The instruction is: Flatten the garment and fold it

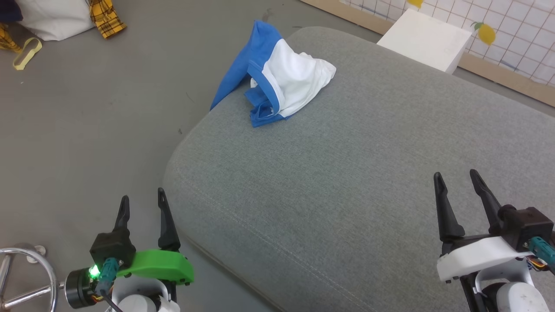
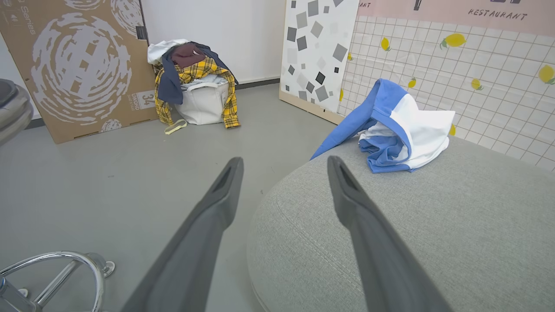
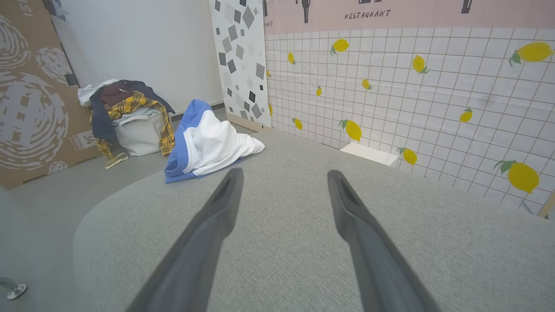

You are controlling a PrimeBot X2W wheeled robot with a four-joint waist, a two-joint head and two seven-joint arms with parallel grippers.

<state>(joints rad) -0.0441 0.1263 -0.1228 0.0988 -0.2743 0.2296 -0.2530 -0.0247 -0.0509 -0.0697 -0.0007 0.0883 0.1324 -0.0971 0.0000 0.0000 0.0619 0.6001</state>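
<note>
Both end effectors [image 1: 143,193] [image 1: 455,173] gape, well short of the garment [image 1: 295,82].

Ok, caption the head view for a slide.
Crumpled garment at the far left edge of the grey cushion; left gripper and right gripper open, well short of it.

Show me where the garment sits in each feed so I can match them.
Head view: garment upper centre, at the far left edge of the grey cushion, blue part hanging over.
Left wrist view: right of centre, upper half.
Right wrist view: left of centre, upper half.
Shared landmark: that grey cushion beneath it.
</note>
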